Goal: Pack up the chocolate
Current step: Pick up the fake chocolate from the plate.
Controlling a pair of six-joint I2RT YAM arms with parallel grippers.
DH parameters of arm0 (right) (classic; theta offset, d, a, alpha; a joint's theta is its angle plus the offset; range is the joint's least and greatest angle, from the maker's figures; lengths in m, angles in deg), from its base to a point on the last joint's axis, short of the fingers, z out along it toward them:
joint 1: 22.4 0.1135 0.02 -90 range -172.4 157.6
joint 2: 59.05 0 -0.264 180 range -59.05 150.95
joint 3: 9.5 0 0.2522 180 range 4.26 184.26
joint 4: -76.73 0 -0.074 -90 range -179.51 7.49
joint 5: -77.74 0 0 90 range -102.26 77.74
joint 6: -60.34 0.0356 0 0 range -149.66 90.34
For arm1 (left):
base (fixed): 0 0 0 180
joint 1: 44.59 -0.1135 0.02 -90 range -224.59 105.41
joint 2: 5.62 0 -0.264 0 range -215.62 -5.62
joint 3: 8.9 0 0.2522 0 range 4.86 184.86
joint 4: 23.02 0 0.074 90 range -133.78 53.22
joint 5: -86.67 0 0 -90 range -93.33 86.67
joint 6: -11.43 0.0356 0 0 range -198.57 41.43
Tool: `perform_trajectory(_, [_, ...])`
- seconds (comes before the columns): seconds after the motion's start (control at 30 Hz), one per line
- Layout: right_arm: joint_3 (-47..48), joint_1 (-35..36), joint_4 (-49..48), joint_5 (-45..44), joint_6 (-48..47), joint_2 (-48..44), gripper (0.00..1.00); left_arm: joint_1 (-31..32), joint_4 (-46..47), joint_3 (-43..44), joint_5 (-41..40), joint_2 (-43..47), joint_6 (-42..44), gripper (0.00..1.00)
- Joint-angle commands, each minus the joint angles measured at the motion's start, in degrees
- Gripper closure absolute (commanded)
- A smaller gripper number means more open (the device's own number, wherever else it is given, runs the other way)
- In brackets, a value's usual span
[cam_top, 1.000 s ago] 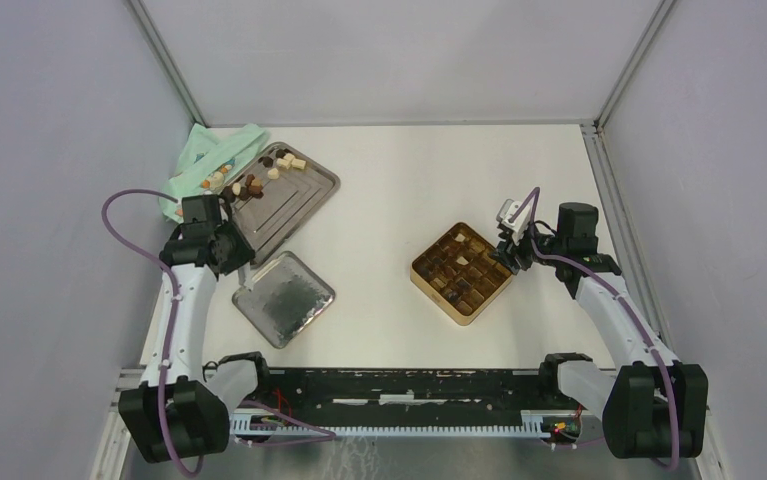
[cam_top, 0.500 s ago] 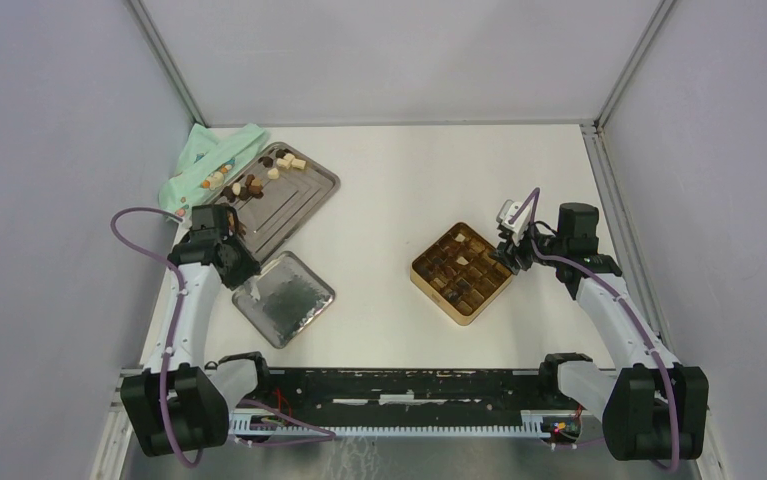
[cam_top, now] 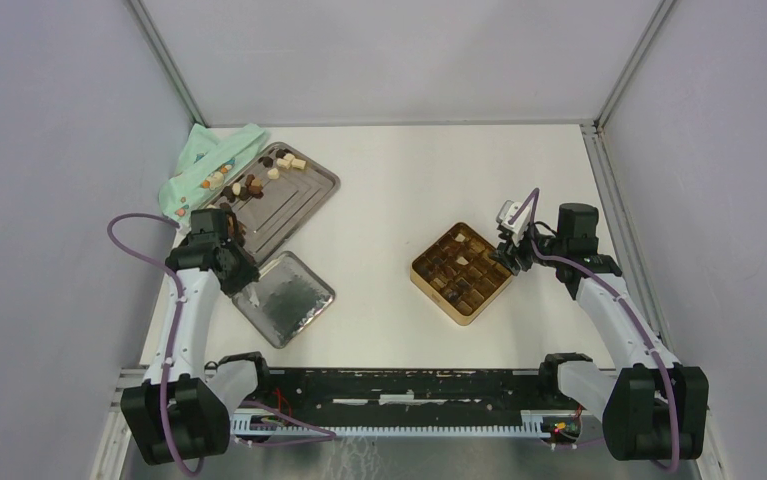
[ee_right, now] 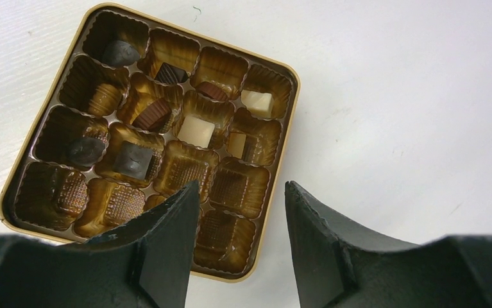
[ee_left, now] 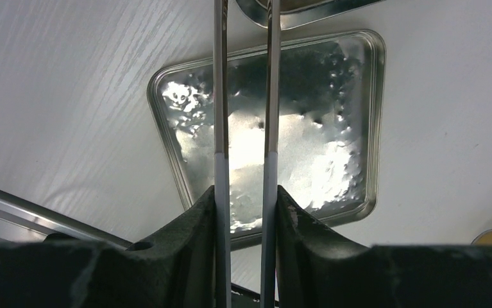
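Loose chocolate in dark, light brown and cream pieces lies on the far end of the large metal tray. More chocolate fills several cells of the gold tin, which stands right of centre. My left gripper is shut on thin metal tweezers. It hangs over the small square tray. The prong tips run out of the top of the left wrist view. My right gripper hovers open over the tin's right corner, holding nothing.
A mint-green bag lies at the far left, beside the large tray. The small tray sits just in front of the large one. Walls close in the table on three sides.
My left gripper has pulled back from the large tray toward the near edge and now hangs over the small tray. The right arm has not moved.
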Motion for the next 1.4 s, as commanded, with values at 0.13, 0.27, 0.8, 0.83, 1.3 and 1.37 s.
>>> perform_trajectory(0.13, [1.5, 0.3, -0.3, 1.3, -1.0, 0.0, 0.42, -0.4, -1.2, 0.6, -1.8, 1.5, -2.5, 0.61])
perform_trajectory(0.27, [1.5, 0.3, -0.2, 1.3, -1.0, 0.1, 0.42, -0.3, -0.7, 1.1, 1.2, 1.3, -2.0, 0.61])
perform_trajectory(0.8, [1.6, 0.4, 0.2, 1.4, -1.5, 0.4, 0.42, -0.3, -0.8, 1.1, 3.9, 2.7, -3.4, 0.60])
perform_trajectory(0.83, [1.6, 0.4, 0.1, 1.3, -1.5, 0.4, 0.42, -0.3, -0.8, 1.3, 3.9, 2.9, -3.7, 0.60])
perform_trajectory(1.3, [1.7, 0.5, 0.4, 1.3, -1.7, 0.7, 0.42, -0.3, 0.8, -1.2, 6.5, 1.6, -2.9, 0.59])
perform_trajectory(1.37, [1.7, 0.6, 0.4, 1.3, -1.7, 0.8, 0.42, -0.3, 1.1, -1.7, 6.5, 1.4, -2.9, 0.59])
